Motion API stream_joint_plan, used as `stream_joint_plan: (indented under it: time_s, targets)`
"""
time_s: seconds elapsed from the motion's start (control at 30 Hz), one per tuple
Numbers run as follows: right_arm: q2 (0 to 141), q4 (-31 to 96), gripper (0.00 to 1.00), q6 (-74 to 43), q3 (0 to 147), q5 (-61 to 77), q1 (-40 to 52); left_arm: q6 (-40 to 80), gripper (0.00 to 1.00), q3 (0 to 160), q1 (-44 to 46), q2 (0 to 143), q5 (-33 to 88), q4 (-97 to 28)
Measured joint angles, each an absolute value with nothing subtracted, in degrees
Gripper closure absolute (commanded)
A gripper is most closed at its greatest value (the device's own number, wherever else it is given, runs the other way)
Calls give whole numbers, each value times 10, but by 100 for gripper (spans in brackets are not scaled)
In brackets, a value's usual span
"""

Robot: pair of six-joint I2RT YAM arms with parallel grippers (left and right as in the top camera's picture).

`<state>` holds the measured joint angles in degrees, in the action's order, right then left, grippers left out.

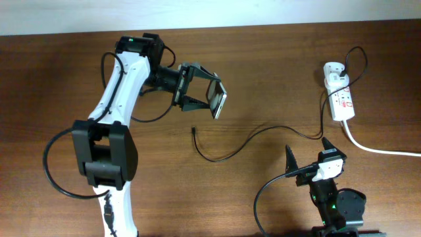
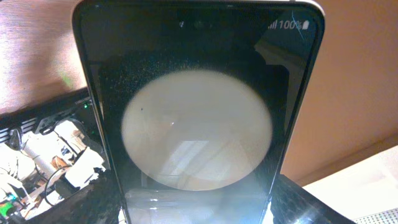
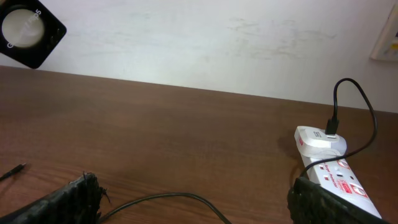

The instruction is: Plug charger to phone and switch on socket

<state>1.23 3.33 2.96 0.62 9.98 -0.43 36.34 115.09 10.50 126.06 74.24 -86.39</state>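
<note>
- The brown wooden table [image 1: 263, 66] fills the overhead view; a pale wall [image 3: 217, 43] stands behind it in the right wrist view.
- The left arm [image 1: 115, 105] reaches up the table's left side and bends right at the far edge.
- The left gripper [image 1: 212, 94] is clamped on the phone [image 1: 219, 100] and holds it up off the table, left of centre and well away from the socket. In the left wrist view the phone [image 2: 193, 124] blocks most of the picture, a big round glare on its glossy screen.
- The right gripper [image 1: 309, 153] sits low at the near edge, right of centre, jaws spread wide with nothing between them; its dark fingers [image 3: 62, 202] frame the bottom corners of its own camera's view.
- The socket [image 1: 341, 99] lies at the far right, red marks on its face, and its thick white cord [image 1: 381, 150] runs off to the right edge.
- The charger [image 1: 263, 130] trails across the table's middle as a thin black cable, crossing just ahead of the right gripper's tips, between them and the socket.
- Its white adapter block [image 1: 332, 69] sits on the socket's far end, the cable arching above it.
- Its plug tip [image 1: 194, 130] lies loose on the wood, below the held phone and apart from it.
</note>
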Motion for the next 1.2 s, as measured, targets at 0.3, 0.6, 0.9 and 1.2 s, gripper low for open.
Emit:
stream_joint_plan:
  time_s: [0.3,0.6,0.9,1.2]
  targets:
    - [12,33,1,30,6,100,-4,378,100,1151,39,1261,746,-861]
    - [12,33,1,30,6,100,-4,385,100,1151,-46,1261,715,-902]
    - [12,33,1,30,6,100,-4,391,100,1151,-46,1261,707,-937]
    - [12,33,1,30,6,100,-4,404,100,1151,-46,1261,679,-922]
